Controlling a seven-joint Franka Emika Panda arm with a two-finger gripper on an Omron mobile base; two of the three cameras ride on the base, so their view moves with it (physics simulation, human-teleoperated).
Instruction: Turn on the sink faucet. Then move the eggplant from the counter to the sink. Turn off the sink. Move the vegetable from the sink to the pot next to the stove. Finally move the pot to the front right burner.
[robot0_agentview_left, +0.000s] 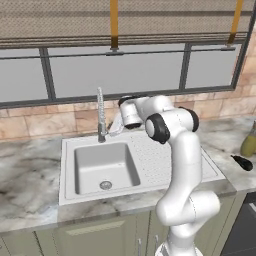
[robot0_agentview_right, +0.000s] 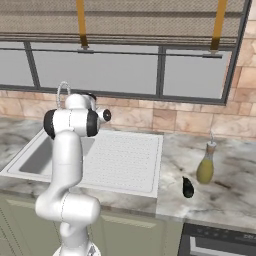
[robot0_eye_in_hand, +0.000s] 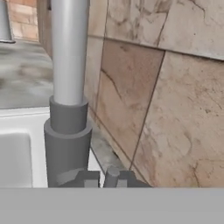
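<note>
Gripper (robot0_eye_in_hand: 101, 177) pinched narrow at the faucet (robot0_agentview_left: 101, 117) lever; no water yet, eggplant (robot0_agentview_right: 187, 187) waiting on the counter (robot0_agentview_right: 225, 192).

Eggplant (robot0_agentview_left: 243, 162) on counter (robot0_agentview_left: 30, 175), right of sink (robot0_agentview_left: 145, 160)

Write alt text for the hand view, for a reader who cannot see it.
Close up, the tall chrome sink faucet rises from its dark grey base at the back edge of the white-grey sink, in front of a tan stone-tile wall. The two-finger gripper sits shut at the foot of the base, with its small lever between the fingertips.
</note>
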